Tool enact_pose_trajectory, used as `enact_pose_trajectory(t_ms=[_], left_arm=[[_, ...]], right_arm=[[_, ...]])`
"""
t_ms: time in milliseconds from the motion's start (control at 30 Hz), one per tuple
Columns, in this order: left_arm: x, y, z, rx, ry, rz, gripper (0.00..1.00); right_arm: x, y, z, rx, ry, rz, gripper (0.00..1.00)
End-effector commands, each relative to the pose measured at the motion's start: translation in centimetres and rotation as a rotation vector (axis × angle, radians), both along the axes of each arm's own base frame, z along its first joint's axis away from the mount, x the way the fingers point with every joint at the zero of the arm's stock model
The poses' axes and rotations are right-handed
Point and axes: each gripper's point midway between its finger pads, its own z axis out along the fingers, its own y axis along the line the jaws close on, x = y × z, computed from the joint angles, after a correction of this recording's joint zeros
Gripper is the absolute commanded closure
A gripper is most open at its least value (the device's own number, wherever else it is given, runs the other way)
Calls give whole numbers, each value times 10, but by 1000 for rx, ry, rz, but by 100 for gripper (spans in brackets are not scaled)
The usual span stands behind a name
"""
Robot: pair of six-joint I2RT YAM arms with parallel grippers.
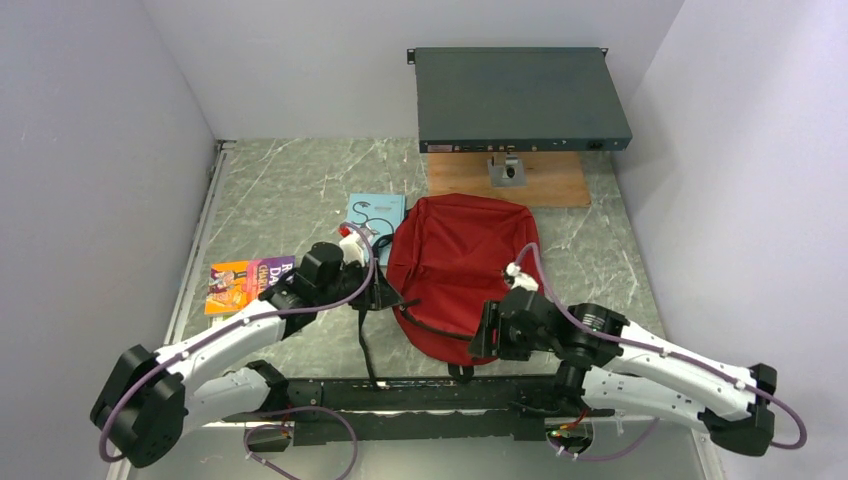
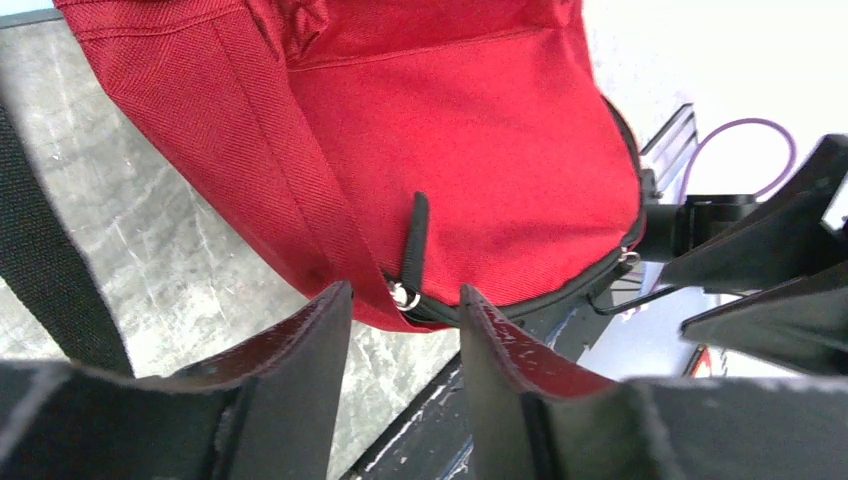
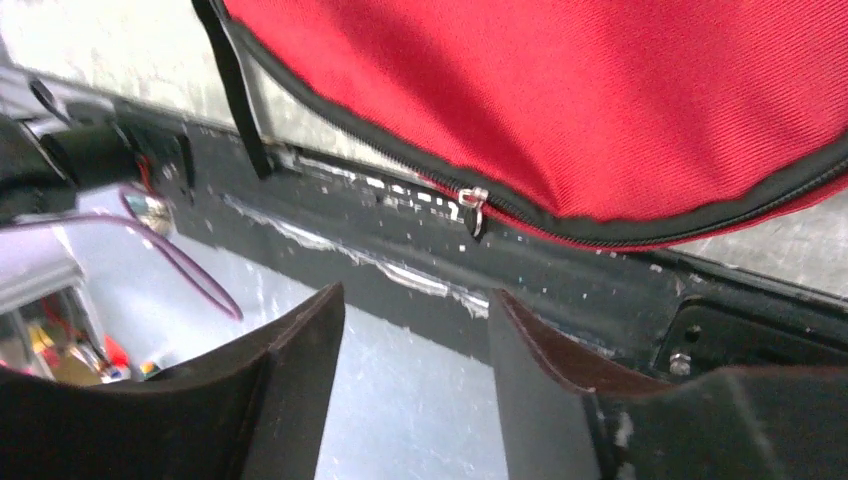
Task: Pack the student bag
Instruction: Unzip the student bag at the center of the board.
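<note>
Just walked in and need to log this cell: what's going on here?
Two robot arms are at the near edge of the student bag on the table. The left end effector is open before a black zipper tab, the right end effector open before a silver zipper slider. Neither holds anything. A teal book and a colourful book lie outside the bag, on its left.

Dark red student bag (image 1: 455, 265), black-trimmed
</note>
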Motion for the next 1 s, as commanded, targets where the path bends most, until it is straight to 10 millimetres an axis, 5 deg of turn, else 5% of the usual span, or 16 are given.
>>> enact_pose_trajectory(t_ms=[0,100,200,333,467,600,667,800,967], left_arm=[[-7,5,13,-24,-64,-16,48],[-10,9,15,-21,-67,-6,45],[-15,10,20,-42,-79,-16,41],[-24,8,33,-44,-165,-71,36],[-36,6,46,-30,-259,-108,31],[-44,-1,57,-45,-323,-132,14],[-47,-5,62,-55,-360,-135,10],[-54,-23,77,-84,-523,-181,1],[-54,-46,93,-87,-805,-216,4]], right_arm=[[-20,15,-7,4,88,8,40],[-14,9,-22,-76,80,-68,40],[-6,9,-35,-116,55,-138,57],[5,28,-35,-90,3,-140,55],[15,16,-43,-170,-34,-220,55],[22,8,-51,-198,-64,-269,56],[23,2,-57,-223,-71,-294,64],[26,5,-54,-207,-113,-257,97],[18,8,-42,-198,-122,-137,100]])
